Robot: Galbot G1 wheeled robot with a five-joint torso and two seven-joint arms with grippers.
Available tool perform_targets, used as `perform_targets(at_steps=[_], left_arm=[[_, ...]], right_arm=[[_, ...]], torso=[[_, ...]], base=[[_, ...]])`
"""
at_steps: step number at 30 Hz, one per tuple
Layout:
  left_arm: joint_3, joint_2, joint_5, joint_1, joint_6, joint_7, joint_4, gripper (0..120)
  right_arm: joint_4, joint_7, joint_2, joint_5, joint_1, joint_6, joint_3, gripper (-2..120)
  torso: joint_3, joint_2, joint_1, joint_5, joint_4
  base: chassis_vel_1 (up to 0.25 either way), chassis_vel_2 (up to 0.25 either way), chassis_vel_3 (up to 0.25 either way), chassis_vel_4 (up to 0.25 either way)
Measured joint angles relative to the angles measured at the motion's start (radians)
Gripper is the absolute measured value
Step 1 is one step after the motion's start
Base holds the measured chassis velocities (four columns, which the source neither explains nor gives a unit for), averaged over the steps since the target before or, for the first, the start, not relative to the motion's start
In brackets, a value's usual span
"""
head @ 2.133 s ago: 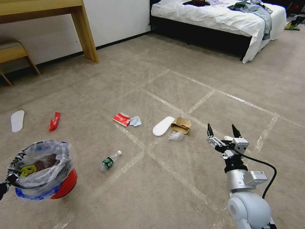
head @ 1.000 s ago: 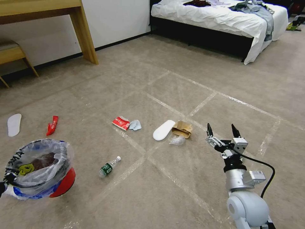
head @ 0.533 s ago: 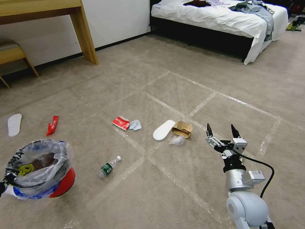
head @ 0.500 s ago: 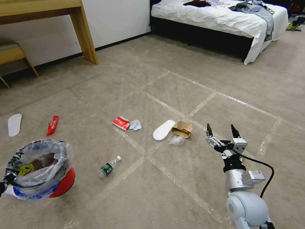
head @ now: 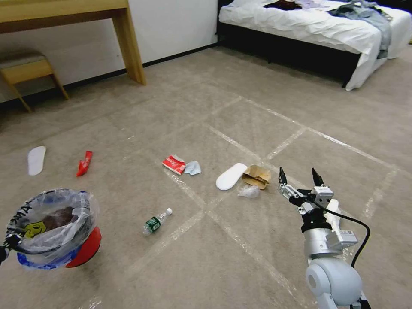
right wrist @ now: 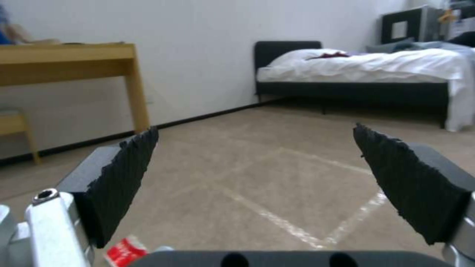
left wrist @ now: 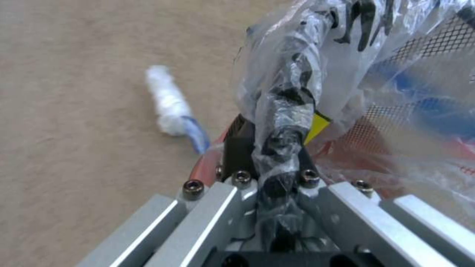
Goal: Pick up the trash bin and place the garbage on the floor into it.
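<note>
One gripper (left wrist: 277,155) seemingly clamping trash bin (left wrist: 396,111)

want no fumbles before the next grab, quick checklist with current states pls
1. Left gripper shut on the trash bin rim: ok.
2. Bin raised off the floor: ok.
3. Right gripper open and empty: ok.
4. Right gripper down at any garbage: not ok, it hangs above the carpet.
5. Nearby litter free to grab, clear wrapper, paper bag, slipper: ok.
6. Room left in the bin: cannot tell.
</note>
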Motion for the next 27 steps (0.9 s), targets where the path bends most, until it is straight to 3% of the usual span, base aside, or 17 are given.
perform_targets(at_steps=[14, 27], left_arm=[[-0.001, -0.005, 0.022, 0.002, -0.001, 0.006, -0.004, 0], [0.009, -0.014, 0.047, 0.003, -0.006, 0.019, -0.012, 0]], right_arm=[[-0.007, 0.0, 0.0, -0.012, 0.001, 0.01, 0.0, 100], [-0.007, -0.002, -0.001, -0.019, -0.01, 0.022, 0.008, 100]], torso=[[0.0, 0.0, 0.0, 0.0, 0.0004], [0.0, 0.0, 0.0, 0.0, 0.0]], base=[[0.079, 0.082, 0.08, 0.078], [0.004, 0.003, 0.005, 0.003]])
